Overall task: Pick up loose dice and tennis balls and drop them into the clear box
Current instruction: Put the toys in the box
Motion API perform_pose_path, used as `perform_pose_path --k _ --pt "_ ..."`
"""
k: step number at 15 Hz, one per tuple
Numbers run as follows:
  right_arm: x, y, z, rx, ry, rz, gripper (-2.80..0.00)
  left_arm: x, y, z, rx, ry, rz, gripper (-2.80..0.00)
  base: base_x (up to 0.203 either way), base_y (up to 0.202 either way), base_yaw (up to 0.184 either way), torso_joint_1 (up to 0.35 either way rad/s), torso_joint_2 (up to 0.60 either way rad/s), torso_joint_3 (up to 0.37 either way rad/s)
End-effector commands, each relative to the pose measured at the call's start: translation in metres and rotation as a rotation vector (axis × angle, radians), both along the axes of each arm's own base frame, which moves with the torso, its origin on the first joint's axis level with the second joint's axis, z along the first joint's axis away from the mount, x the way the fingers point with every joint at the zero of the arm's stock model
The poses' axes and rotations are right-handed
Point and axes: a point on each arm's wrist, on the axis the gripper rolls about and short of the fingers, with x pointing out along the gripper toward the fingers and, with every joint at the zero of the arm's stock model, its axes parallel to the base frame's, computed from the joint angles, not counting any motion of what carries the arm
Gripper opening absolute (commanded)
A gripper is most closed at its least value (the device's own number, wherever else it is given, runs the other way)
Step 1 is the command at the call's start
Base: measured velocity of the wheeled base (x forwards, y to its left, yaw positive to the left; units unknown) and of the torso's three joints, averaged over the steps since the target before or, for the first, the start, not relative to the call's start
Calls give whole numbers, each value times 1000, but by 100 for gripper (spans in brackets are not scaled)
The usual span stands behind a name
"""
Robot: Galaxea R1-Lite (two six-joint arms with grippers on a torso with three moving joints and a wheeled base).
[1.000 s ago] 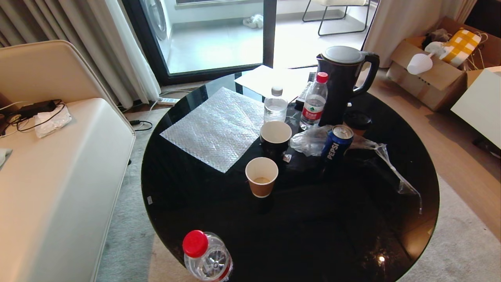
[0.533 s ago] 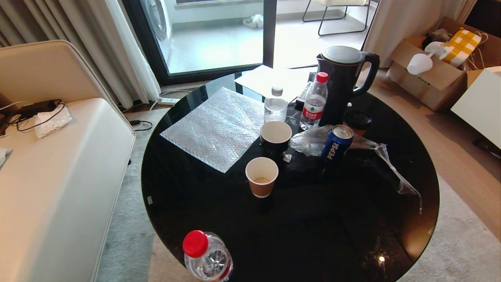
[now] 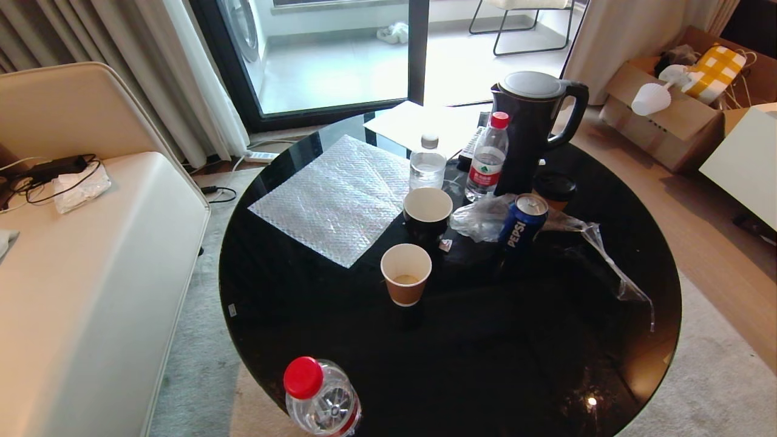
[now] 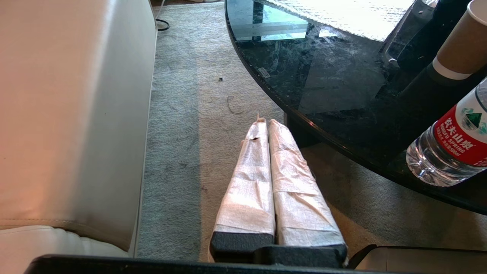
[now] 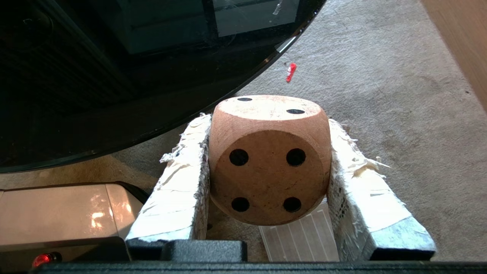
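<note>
A tan die [image 5: 268,163] with dark pips is clamped between the taped fingers of my right gripper [image 5: 268,123], its four-pip face towards the wrist camera. It hangs over beige carpet just outside the black table's rim [image 5: 266,61]. A pale ribbed panel [image 5: 304,239] shows below the die. My left gripper [image 4: 266,123] is shut on nothing and hangs high over the carpet between the sofa and the table. Neither arm shows in the head view. The tennis balls and the clear box are out of view.
The round black glass table [image 3: 303,315] carries two paper cups [image 3: 405,273], a Pepsi can [image 3: 523,221], water bottles [image 3: 318,397], a dark kettle [image 3: 534,127] and a bubble-wrap sheet [image 3: 337,197]. A cream sofa [image 3: 91,273] stands to the left. A red scrap [image 5: 290,72] lies on the carpet.
</note>
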Motion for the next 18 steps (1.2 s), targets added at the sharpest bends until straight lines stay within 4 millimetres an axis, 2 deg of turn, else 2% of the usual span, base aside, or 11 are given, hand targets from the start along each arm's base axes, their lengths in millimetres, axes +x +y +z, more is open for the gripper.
perform_pose_path --k 1,13,18 --pt "0 0 0 -1 4 0 -280 0 0 0 0 0 0 -280 0 0 0 0 0 0" --pt "0 0 0 -1 4 0 -280 0 0 0 0 0 0 -280 0 0 0 0 0 0" --pt "0 0 0 -1 4 0 -280 0 0 0 0 0 0 -280 -161 0 -1 3 3 2"
